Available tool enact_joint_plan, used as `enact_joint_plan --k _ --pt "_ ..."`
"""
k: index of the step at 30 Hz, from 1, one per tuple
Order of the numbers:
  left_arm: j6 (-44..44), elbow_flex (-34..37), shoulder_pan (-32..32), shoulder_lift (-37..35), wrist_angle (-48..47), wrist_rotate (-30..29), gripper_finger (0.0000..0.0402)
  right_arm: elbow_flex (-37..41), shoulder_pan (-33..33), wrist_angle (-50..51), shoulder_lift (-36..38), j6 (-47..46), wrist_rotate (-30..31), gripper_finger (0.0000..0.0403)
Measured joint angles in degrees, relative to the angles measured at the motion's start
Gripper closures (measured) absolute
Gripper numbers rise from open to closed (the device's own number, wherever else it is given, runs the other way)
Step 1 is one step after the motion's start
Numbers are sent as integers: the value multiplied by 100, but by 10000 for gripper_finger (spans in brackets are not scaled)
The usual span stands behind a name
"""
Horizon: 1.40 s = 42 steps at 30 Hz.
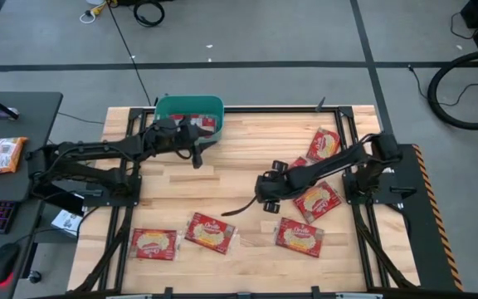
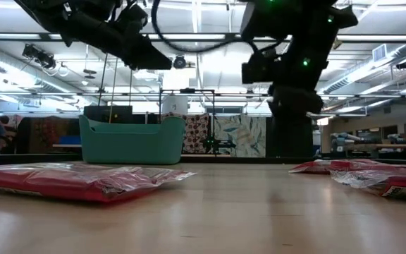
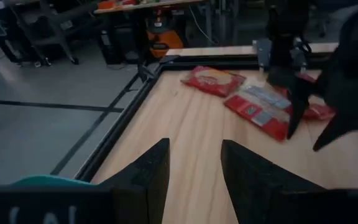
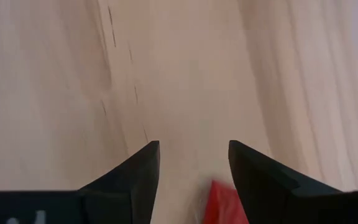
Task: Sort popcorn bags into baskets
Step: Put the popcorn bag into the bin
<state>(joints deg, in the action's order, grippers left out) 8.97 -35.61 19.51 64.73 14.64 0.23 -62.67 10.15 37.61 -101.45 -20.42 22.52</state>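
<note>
Nearest the low camera lies a flat red popcorn bag [image 2: 83, 182] on the wooden table [image 1: 247, 158], its crinkled film edges splayed against the boards; more bags [image 2: 361, 173] rest at the far side of that view. Seen from above, three bags sit along the front of the table: one at front left [image 1: 153, 242], one at front centre [image 1: 211, 232] and one at front right [image 1: 299, 236]. Others lie beside the right arm: one near its wrist [image 1: 318, 200] and one farther back [image 1: 324, 144]. The teal basket [image 1: 189, 105] stands at the back edge and already holds red packets [image 1: 196, 121]. The left gripper [image 1: 196, 149] hovers just in front of the basket, fingers [image 3: 148, 180] parted by a moderate gap and empty. The right gripper [image 1: 265, 198] hangs low over bare wood near the table's centre, pointing down, jaws likewise moderately open and holding nothing; a red bag corner [image 4: 224, 202] shows between its fingers [image 4: 135, 180]. By appearance the bags are light, thin and pliant, with slick wrapping likely to slide or buckle. A pinch across a short edge or a corner, where film lifts off the boards, seems the surest hold; the flat middle offers little purchase.
</note>
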Motion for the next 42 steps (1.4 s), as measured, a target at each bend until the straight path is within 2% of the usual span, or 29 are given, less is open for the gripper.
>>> enact_joint_plan --k 9,22,34,42 --pt "-533 8 -15 4 -19 -2 253 -57 -7 1465 -102 -297 -317 212" --pt "-533 8 -15 9 4 0 253 -60 -330 1367 -94 187 -728 256" --pt "-531 8 -15 11 15 0 253 -60 -592 1029 -94 431 -799 249" --pt "-531 8 -15 11 15 0 253 -60 -529 897 -94 63 -885 202"
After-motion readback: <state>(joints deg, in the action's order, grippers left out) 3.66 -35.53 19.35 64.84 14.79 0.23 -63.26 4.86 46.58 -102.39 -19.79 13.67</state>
